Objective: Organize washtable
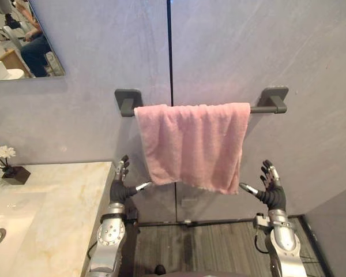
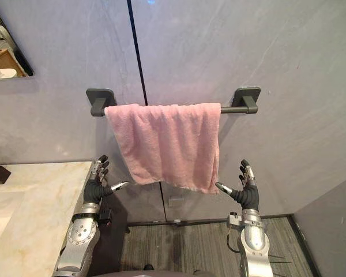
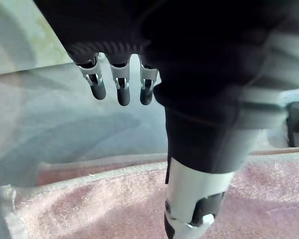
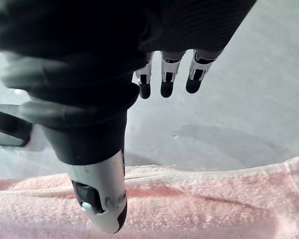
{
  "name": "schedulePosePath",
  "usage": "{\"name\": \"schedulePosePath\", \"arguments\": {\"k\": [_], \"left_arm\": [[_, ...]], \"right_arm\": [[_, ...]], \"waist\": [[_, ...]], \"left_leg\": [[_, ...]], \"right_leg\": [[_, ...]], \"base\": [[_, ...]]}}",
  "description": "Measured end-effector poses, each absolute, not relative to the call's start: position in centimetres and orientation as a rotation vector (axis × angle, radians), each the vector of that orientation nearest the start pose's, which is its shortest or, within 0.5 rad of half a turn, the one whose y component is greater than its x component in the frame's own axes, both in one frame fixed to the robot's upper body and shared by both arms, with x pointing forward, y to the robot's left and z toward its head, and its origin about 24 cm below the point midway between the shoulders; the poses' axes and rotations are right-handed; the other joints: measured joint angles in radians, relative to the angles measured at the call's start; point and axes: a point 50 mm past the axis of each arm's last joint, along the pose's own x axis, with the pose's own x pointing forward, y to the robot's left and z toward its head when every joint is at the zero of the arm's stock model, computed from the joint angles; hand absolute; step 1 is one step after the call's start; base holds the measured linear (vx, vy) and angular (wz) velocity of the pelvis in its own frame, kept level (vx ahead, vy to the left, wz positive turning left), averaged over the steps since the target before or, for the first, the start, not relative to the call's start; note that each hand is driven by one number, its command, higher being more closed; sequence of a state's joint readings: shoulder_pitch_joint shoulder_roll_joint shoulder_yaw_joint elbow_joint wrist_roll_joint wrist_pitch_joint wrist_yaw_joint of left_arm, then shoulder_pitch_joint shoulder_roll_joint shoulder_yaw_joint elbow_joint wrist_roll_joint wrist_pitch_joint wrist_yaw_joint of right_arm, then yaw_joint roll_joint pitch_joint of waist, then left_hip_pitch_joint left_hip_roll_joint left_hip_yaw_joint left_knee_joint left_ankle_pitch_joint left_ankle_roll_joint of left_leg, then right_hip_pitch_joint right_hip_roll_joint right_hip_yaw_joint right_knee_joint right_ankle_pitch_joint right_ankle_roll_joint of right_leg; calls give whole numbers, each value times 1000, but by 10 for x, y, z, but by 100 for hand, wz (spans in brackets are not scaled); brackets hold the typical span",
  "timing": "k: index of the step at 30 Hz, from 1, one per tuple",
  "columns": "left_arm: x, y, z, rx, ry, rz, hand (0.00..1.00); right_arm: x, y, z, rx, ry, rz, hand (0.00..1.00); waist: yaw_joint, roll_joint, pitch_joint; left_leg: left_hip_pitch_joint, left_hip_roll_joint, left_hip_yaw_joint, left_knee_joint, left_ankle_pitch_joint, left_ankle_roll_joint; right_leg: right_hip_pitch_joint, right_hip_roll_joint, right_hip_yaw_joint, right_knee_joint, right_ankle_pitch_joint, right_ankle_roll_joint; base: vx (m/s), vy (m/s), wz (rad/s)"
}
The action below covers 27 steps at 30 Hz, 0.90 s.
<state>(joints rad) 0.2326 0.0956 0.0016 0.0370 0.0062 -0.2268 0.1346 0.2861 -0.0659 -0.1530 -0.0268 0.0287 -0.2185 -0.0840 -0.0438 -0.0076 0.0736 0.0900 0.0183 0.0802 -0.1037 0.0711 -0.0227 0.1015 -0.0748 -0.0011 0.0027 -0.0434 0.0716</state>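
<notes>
Pink towel hangs over wall rail, hem uneven. Left hand & right hand sit by its lower corners, fingers spread, holding nothing. Hanging looks done; maybe straightening left.

towel hangs over the wall bar, left hand and right hand beside its lower corners, washtable at left.

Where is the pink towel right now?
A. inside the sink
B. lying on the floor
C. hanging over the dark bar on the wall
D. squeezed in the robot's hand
C: the pink fluffy cloth towel is draped over the dark grey straight bar on the wall, and the left hand and right hand are open down by its lower edge.
</notes>
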Motion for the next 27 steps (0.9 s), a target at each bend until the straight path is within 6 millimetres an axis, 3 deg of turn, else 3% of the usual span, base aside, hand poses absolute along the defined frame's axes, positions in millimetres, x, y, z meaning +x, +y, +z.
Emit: {"name": "schedulePosePath", "arguments": {"k": [7, 11, 17, 27], "left_arm": [[176, 192, -8, 98, 113, 192, 0], [165, 194, -33, 106, 233, 172, 0], [137, 207, -78, 162, 478, 153, 0], [107, 213, -106, 207, 662, 139, 0]], "right_arm": [[160, -238, -8, -111, 139, -382, 0], [140, -244, -55, -149, 375, -365, 0], [112, -248, -96, -178, 623, -332, 0], [94, -249, -115, -219, 765, -276, 0]], "waist": [[0, -1, -1], [3, -1, -1], [4, -1, 0], [4, -7, 8]], "left_leg": [[-3, 1, -1, 0, -1, -1], [-7, 0, -11, 0, -1, 0], [-2, 0, -24, 0, -2, -2], [18, 1, -20, 0, -9, -3]], "right_leg": [[0, 1, -1, -4, 5, 3], [2, 0, -14, -5, 4, 2], [16, 1, -25, -3, -2, -1], [15, 1, -20, 32, -39, 1]], "base": [[0, 0, 0], [0, 0, 8], [6, -13, 8], [0, 0, 0]]}}
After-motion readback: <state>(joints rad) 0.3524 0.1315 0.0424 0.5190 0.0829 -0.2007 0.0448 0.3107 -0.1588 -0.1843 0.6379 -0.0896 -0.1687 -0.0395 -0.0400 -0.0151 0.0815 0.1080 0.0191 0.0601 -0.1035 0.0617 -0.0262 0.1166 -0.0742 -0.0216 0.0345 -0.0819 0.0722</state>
